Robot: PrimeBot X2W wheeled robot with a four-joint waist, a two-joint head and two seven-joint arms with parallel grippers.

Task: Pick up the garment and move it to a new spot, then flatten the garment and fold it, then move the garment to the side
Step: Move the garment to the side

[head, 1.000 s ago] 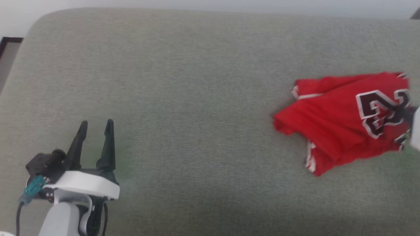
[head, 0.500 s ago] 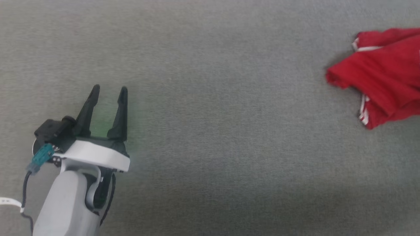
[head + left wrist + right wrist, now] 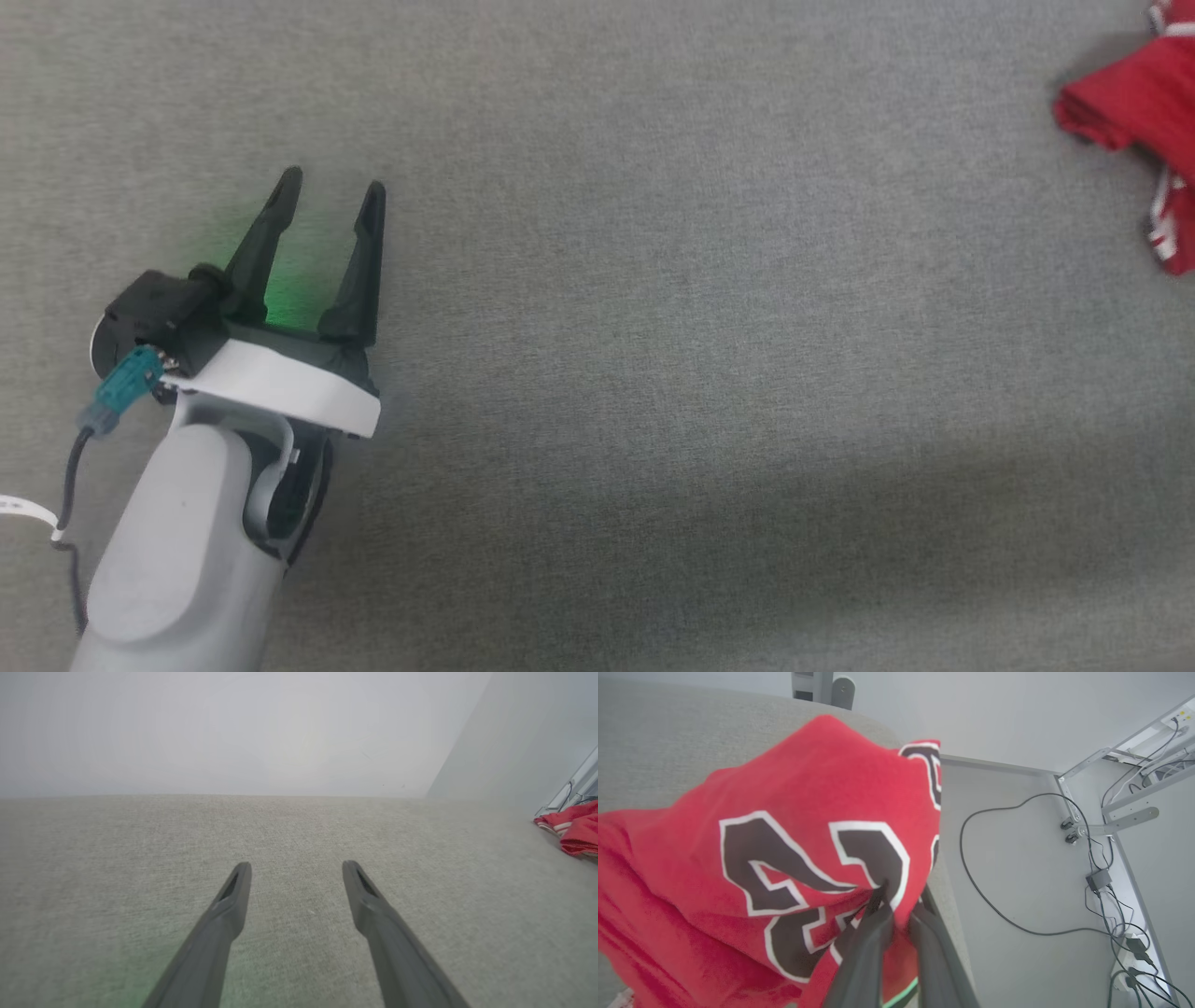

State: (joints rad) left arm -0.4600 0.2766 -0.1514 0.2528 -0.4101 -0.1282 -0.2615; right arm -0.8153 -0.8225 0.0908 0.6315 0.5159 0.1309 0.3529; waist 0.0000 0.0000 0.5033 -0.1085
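Garment (image 3: 784,812), one (red, numbered 23), is pinched by the right end effector (image 3: 901,907) while the left end effector (image 3: 332,182) stands spread.

The garment (image 3: 794,784) bears a dark "23".

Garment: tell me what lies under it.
Grey cushion shows around the garment and runs under it; that covered part is unseen. The right gripper pinches its fabric.

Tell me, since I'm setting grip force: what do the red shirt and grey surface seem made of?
Red jersey-style shirt with dark number: probably soft matte knit cloth; it bunches and drapes. Grey textured surface: likely woven upholstery, matte, fine weave visible.
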